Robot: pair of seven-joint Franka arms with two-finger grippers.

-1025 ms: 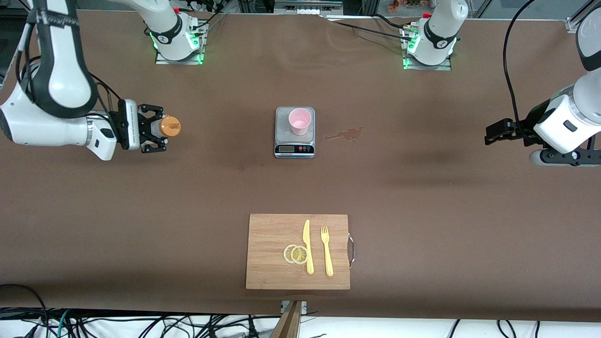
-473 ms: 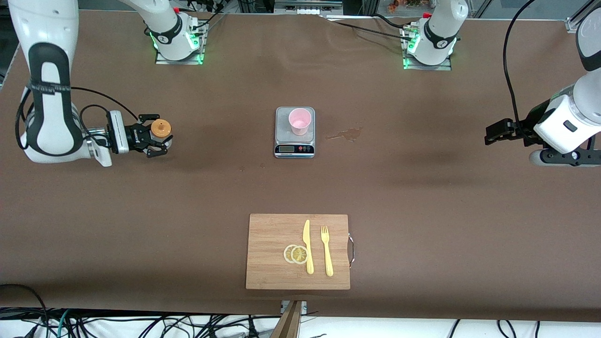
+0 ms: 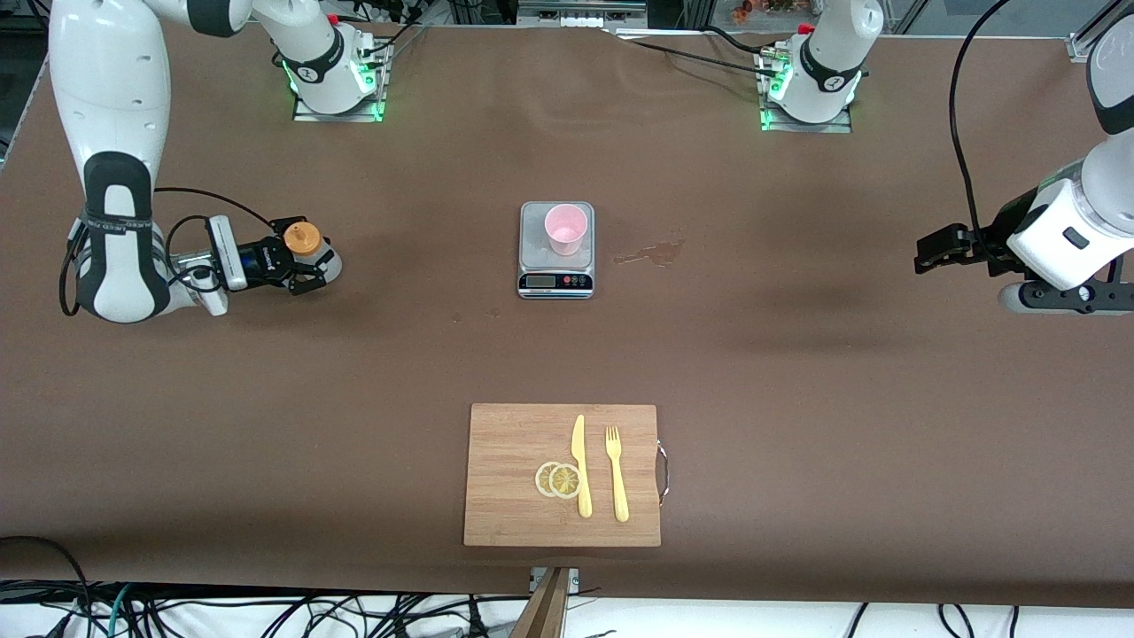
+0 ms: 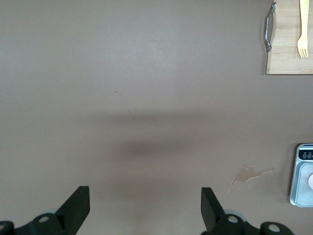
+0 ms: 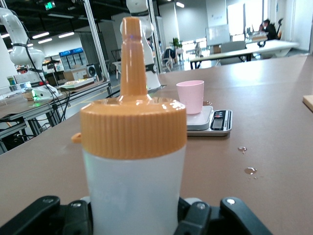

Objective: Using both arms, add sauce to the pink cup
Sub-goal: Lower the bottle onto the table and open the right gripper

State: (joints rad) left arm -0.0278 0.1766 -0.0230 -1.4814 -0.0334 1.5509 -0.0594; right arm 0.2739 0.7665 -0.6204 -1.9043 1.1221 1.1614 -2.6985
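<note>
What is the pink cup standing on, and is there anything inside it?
The pink cup stands on a small grey kitchen scale in the middle of the table. Its inside looks empty from above, though the very bottom is hard to see.

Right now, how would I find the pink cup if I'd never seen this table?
Look at the middle of the brown table for the small silver scale. The pink cup stands upright on it. It is the only pink thing there.
</note>
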